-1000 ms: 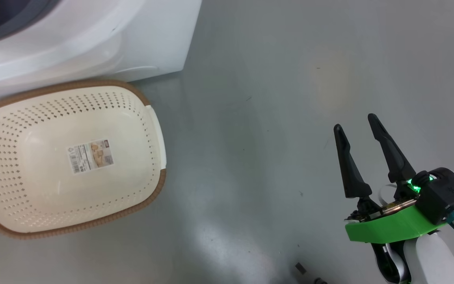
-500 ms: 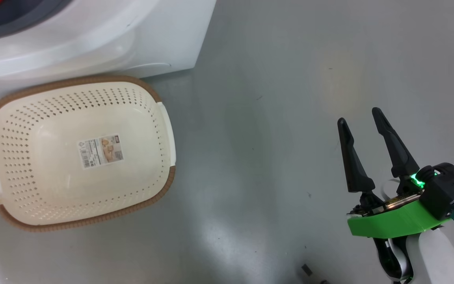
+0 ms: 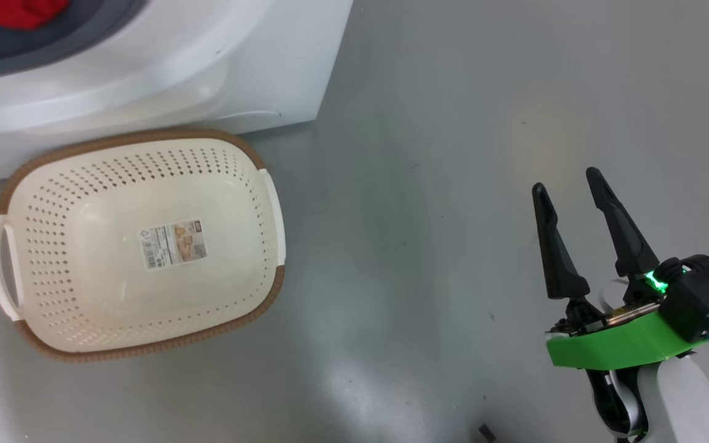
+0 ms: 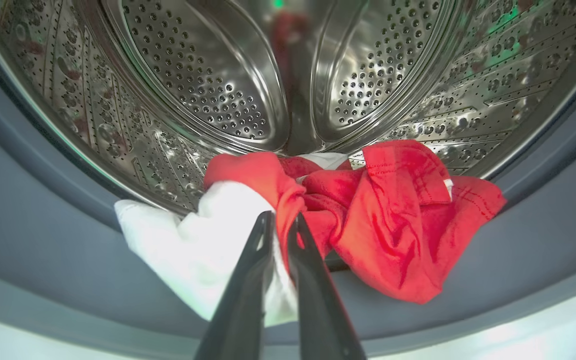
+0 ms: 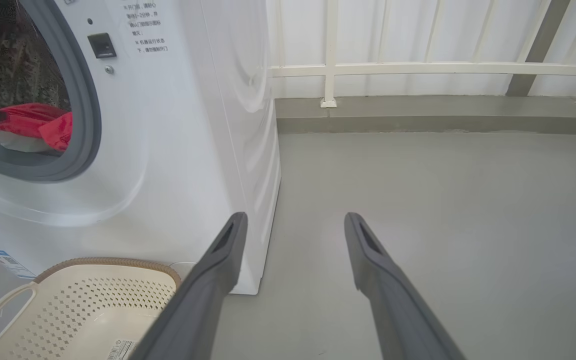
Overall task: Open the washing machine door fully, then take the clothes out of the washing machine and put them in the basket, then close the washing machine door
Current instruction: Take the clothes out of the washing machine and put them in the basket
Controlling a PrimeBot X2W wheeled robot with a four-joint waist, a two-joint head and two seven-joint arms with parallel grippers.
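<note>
Inside the washing machine's steel drum (image 4: 208,75), red and white clothes (image 4: 393,215) hang over the grey gasket (image 4: 28,200). My left gripper (image 4: 282,217) is shut on a red fold of them at the drum mouth. The clothes (image 3: 16,11) also peek from the washing machine (image 3: 256,67) opening at the top left of the head view. The cream basket (image 3: 84,203) stands empty on the floor right in front of the machine. My right gripper (image 3: 566,180) hovers open and empty over bare floor, far right of the basket. The washing machine door is out of view.
In the right wrist view the machine (image 5: 193,125) stands left, with the basket (image 5: 83,305) at its foot. A white railing (image 5: 418,69) on a low grey kerb runs along the back. Small dark bits (image 3: 485,432) lie on the grey floor near me.
The head camera has swung left, so basket and machine sit further right in the picture and more red cloth shows. My right gripper stays open and still.
</note>
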